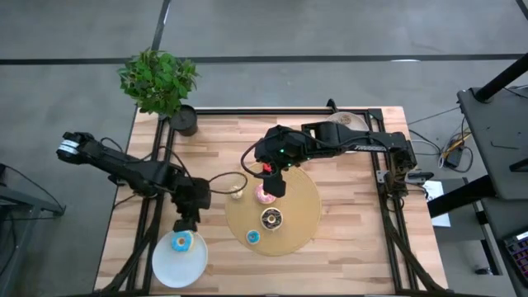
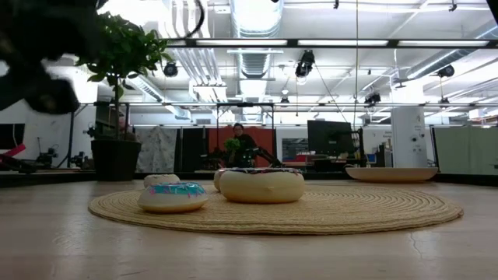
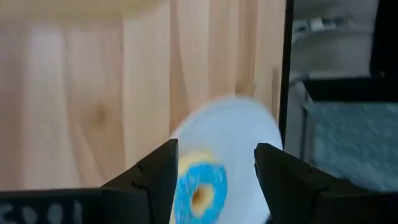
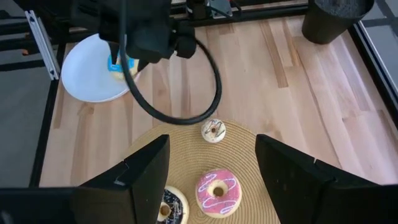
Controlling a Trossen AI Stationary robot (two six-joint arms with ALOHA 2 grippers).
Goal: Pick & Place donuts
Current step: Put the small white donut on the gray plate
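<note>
My left gripper (image 1: 185, 221) (image 3: 216, 149) hangs open just above a white plate (image 1: 169, 268) (image 3: 239, 127) at the table's near left. A light-blue iced donut (image 1: 182, 242) (image 3: 199, 190) lies flat on that plate, showing between the fingers without touching them. My right gripper (image 1: 274, 183) (image 4: 211, 142) is open over the round tan mat (image 1: 301, 206), above a pink iced donut (image 1: 265, 195) (image 4: 217, 191). Also on the mat lie a chocolate donut (image 1: 271, 219) (image 4: 166, 208) and a tiny blue one (image 1: 252, 238). A tiny cream donut (image 1: 238, 191) (image 4: 213, 130) sits at the mat's left edge.
A potted plant (image 1: 158, 82) stands at the far left corner. A shallow dish (image 1: 346, 120) sits at the far right under the right arm. A black cable (image 4: 186, 93) loops from the left arm over the bare wood between plate and mat. Metal frame rails run along both sides.
</note>
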